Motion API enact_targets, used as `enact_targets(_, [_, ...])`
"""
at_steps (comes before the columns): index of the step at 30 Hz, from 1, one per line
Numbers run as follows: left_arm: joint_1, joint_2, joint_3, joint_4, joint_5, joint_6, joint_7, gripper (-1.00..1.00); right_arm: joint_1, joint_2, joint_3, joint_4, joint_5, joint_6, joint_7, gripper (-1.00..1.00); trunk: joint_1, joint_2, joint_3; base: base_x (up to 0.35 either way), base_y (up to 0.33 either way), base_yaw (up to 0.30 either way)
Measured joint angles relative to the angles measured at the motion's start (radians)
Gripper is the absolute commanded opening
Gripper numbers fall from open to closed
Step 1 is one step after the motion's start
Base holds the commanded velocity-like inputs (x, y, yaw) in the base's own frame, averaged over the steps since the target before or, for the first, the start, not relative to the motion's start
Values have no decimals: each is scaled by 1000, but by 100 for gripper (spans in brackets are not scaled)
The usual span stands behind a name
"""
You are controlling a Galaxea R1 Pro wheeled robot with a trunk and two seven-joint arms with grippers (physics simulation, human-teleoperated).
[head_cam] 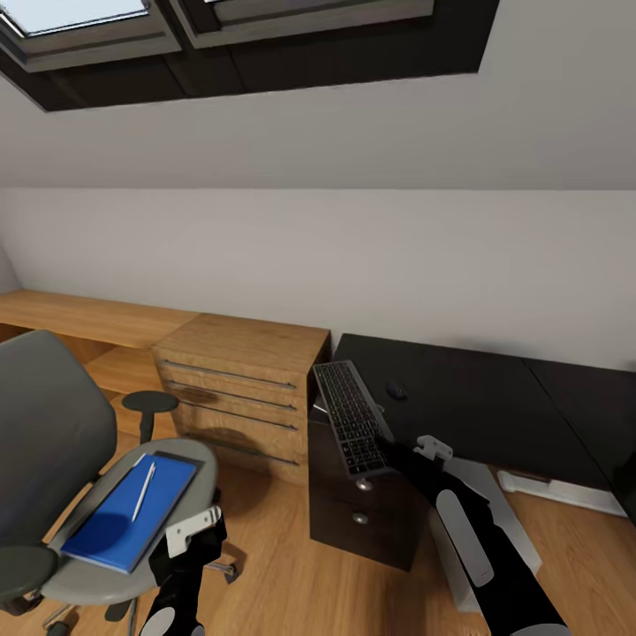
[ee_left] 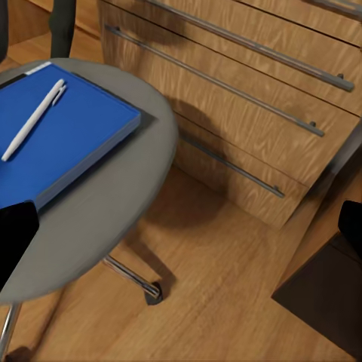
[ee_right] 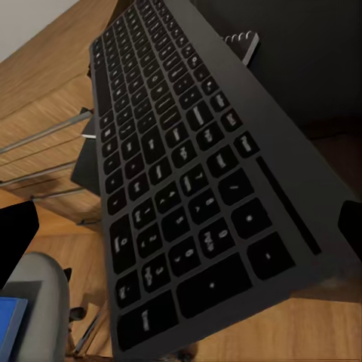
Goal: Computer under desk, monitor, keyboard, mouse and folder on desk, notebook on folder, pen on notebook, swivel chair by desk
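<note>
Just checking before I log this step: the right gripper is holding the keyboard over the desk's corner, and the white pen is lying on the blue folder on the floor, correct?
Not quite: the blue folder, with the white pen on it, lies on the swivel chair seat, not the floor, as the head view shows. The right gripper is open, not holding the keyboard at the desk corner.

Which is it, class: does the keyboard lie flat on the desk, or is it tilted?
Tilted: the keyboard is raised at an angle over the desk corner, its near end at the right gripper.

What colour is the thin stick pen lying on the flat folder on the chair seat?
White pen, clearest in the left wrist view.
</note>
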Motion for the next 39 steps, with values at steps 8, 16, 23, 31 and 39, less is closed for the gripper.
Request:
enact_targets(8, [0, 0, -1, 0, 0, 1, 0, 100, 0, 0, 0, 0, 0, 1, 1, 100, 31, -56, -25, -216, 0, -1])
enact_targets(16, [0, -1, -1, 0, 0, 2, 0, 100, 0, 0, -1, 0, 0, -3, 1, 100, 61, -112, -50, -127, 0, 0])
enact_targets(23, [0, -2, -1, 0, 0, 3, 0, 100, 0, 0, -1, 1, 0, -2, 1, 100, 88, -161, -72, -9, 0, 0])
enact_targets(31, [0, -3, -2, 2, 0, 3, 0, 100, 0, 0, -1, 8, -1, -1, 1, 100, 119, -217, -97, -1, 0, 0])
enact_targets(39, [0, -4, -2, 2, 0, 15, 0, 100, 0, 0, -11, 46, -61, -3, 1, 100, 149, -273, -122, 0, 0, 0])
